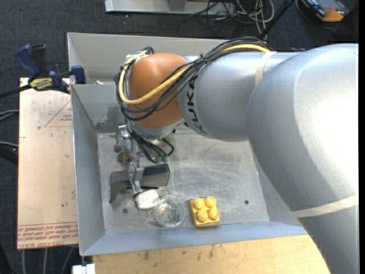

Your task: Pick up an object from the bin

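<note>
Yellow brick (205,211) up front; left of it our claw (136,186) hangs over a white lump (147,199), open or shut we cannot tell; we'd centre before closing.

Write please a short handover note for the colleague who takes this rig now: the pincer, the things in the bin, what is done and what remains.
Pincer: low in the left part of the bin, over a dark flat piece and just above a small white thing. I cannot tell whether it is open or shut.
Other things: a clear round cup and a yellow studded brick lie on the floor near the front wall.
Done: the arm is down in the bin.
Left: grasp one thing and lift it out; nothing looks lifted yet.
</note>
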Action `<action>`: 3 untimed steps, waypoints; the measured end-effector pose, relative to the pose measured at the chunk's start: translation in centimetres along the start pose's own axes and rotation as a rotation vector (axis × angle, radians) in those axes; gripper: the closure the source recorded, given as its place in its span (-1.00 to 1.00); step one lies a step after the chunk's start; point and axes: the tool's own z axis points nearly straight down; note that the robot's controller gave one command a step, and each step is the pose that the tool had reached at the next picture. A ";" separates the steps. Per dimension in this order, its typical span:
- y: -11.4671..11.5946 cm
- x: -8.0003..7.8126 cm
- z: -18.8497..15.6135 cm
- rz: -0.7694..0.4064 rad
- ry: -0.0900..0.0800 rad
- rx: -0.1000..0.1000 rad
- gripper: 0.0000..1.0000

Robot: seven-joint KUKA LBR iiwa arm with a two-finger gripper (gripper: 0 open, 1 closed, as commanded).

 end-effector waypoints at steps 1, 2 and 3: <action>0.1 1.1 1.6 -0.120 -0.003 0.000 -1.00; -1.7 1.8 0.1 -0.102 0.004 0.006 -1.00; -1.7 1.8 1.7 -0.189 0.004 0.001 -1.00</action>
